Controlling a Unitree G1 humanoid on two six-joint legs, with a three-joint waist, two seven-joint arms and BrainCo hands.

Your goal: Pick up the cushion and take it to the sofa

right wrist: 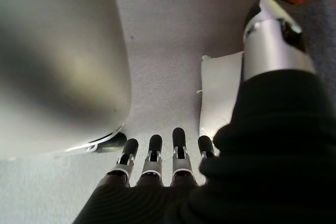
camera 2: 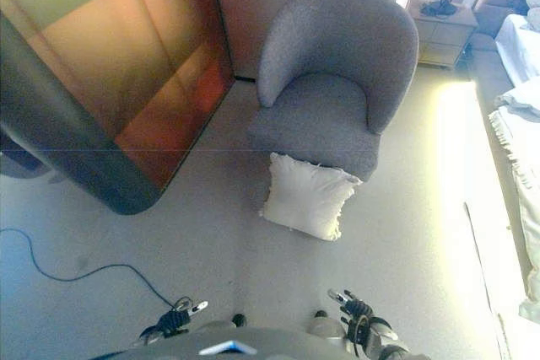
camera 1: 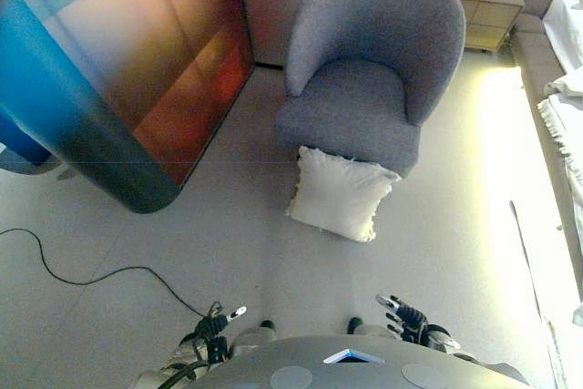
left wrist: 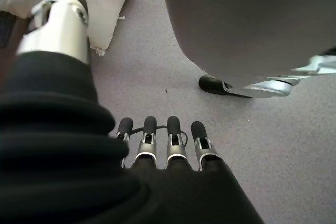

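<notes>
A white cushion (camera 1: 341,194) lies on the floor, leaning against the front of a grey armchair (camera 1: 369,70). It also shows in the left wrist view (left wrist: 105,3) and the right wrist view (right wrist: 218,98). My left hand (camera 1: 215,323) hangs low near my body, fingers straight, empty. My right hand (camera 1: 406,316) hangs low on the other side, fingers straight, empty. Both hands are well short of the cushion. A pale bed (camera 1: 551,70) runs along the right edge of the room.
A large curved panel with blue and red-brown faces (camera 1: 118,70) stands at the left. A wooden side table (camera 1: 488,12) with a dark object on it is at the back right. A black cable (camera 1: 91,272) loops on the floor at the left.
</notes>
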